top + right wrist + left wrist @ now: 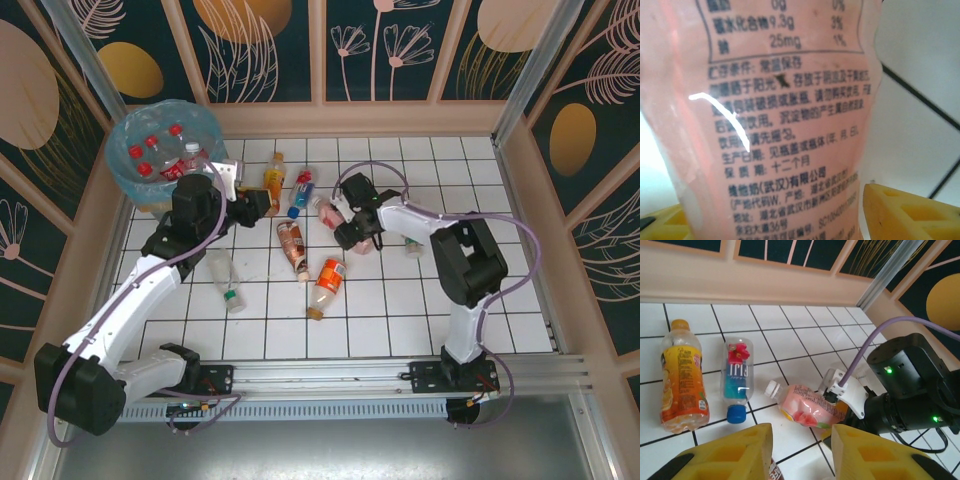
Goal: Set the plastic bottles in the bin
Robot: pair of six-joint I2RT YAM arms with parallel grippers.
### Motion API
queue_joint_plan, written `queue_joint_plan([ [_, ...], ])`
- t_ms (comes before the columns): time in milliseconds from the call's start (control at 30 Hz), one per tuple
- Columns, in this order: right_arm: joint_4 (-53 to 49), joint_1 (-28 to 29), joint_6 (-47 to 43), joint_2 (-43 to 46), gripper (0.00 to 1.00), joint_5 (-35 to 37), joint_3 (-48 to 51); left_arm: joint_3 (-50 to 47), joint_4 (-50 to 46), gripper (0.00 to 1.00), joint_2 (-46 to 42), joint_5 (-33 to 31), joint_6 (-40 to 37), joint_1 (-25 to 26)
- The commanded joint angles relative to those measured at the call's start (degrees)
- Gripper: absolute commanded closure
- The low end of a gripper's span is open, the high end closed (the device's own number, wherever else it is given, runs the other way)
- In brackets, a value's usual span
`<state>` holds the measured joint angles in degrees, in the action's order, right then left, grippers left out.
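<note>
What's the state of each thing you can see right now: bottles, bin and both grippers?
Bin: holds several bottles.
Pink bottle: lying, capped.
Fiji bottle: lying, capped.
Orange bottle: lying, capped.
Left gripper: open, empty.
Right gripper: around pink bottle, grip unclear.

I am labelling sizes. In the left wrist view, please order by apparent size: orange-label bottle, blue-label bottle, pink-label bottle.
1. orange-label bottle
2. blue-label bottle
3. pink-label bottle, but this is unsure: the right hand hides its far end.
</note>
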<state>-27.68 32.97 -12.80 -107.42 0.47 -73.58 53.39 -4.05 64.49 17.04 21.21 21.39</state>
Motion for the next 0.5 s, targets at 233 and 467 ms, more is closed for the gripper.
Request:
queue_joint_plan([
  [233,5.62,1.62,4.64,23.24,0.46,-1.95,8.46,7.38,5.22,0.47,0.46,2.24,5.78,0.32],
  [467,16.29,8.91,5.61,36.21,0.47,-8.05,15.22,7.00,11.88,0.28,1.02,12.19,7.91,0.32],
])
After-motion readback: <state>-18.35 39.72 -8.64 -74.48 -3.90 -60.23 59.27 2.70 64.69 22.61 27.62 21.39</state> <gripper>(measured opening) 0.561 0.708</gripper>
